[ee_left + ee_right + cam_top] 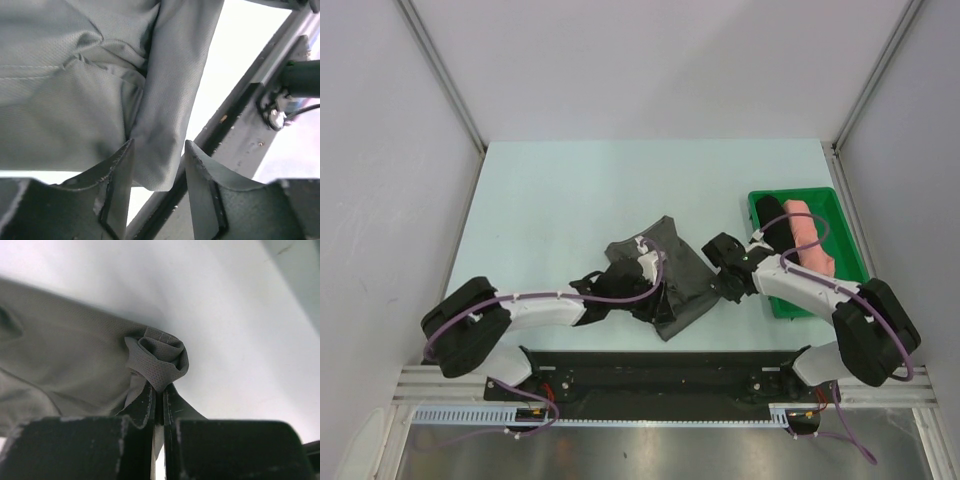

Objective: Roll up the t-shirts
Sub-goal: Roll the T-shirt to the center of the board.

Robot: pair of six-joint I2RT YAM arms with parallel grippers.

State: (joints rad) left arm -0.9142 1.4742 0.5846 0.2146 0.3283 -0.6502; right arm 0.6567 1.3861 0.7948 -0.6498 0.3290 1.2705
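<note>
— Where is the grey t-shirt [686, 272]?
— Crumpled on the table [570, 200], near its front edge. It lies between the two arms, left of the green tray [798, 192] and not touching it.
— And the right gripper [157, 389]?
— Its fingers are pressed together on a bunched corner of the grey cloth. A small twist of fabric stands just above the tips, and the rest of the tee trails off to the left in the right wrist view.
— The left gripper [159, 144]?
— Fingers apart. A hanging fold of the same tee lies in the gap against one finger, with the pale table showing beside the other. It is not pinched.
— The other t-shirts?
— In the tray: a salmon-pink roll [812, 235] and a black roll [777, 228] side by side, the black one on the left. The right arm crosses over the tray's near part.
— Any label or writing to read?
— Close up, only a fine mesh weave and one line of stitching show. From above, the cloth is too small to read anything.
</note>
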